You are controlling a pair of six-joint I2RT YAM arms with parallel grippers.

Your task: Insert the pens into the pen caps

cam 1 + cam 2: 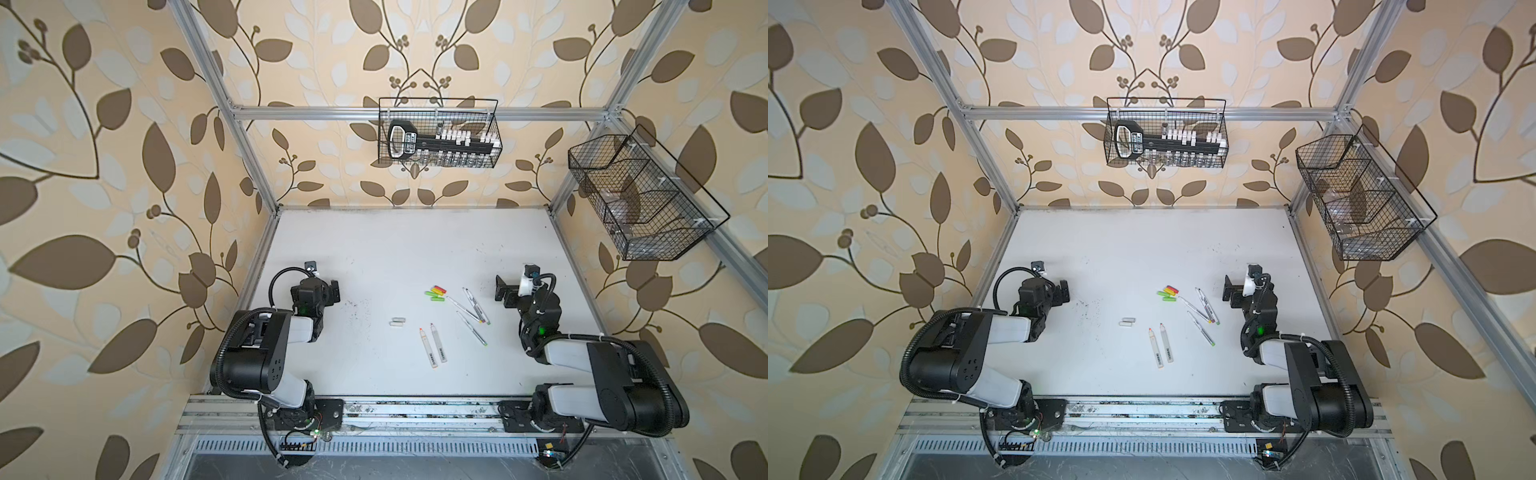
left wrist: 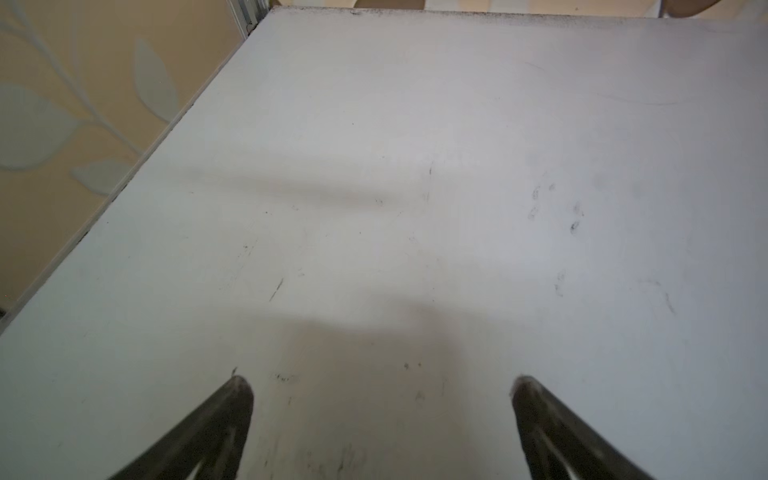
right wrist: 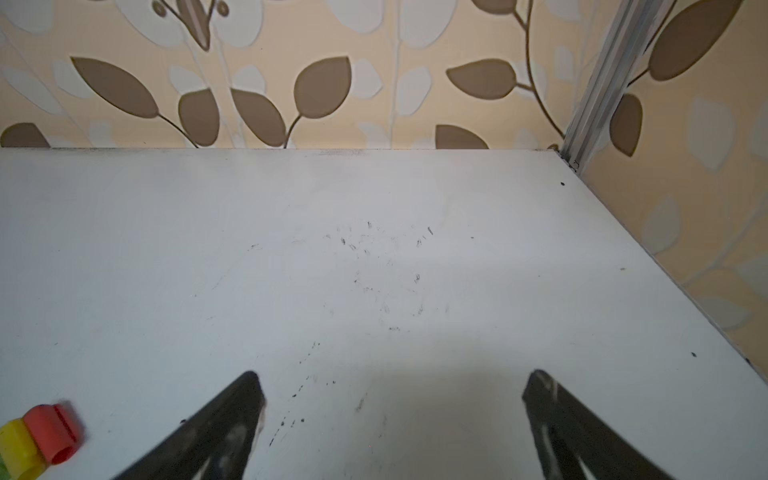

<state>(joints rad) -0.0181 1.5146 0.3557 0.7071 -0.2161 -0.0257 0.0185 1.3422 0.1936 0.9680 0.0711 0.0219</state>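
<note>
Both top views show you the left tool (image 1: pixel 335 291) and the right tool (image 1: pixel 501 287) with jaws spread wide and nothing between them, each at its own side of the tabletop (image 1: pixel 374 249); the wrist views show only bare surface between the fingertips. The two grey markers (image 1: pixel 427 349) lie side by side near the middle, orange-red tips pointing toward the far wall. The four thin pens (image 1: pixel 471 328) sit in a loose, partly crossed bunch near the right tool. The coloured caps (image 1: pixel 437 292) are clustered just beyond the thin pens, and the two grey caps (image 1: pixel 398 320) lie together, a little toward the left tool from the markers. Expect everything to be light, stiff, smooth plastic that probably rolls and slips under a pinch. Take each pen across its barrel about mid-length, leaving the tip end free. Hold a cap near its closed end so the mouth stays clear. The felt tips look soft, so you risk crushing one if the axes are misaligned. Dark lettering runs along the marker barrels and the thin pens carry dark print, but none of it is legible.
</note>
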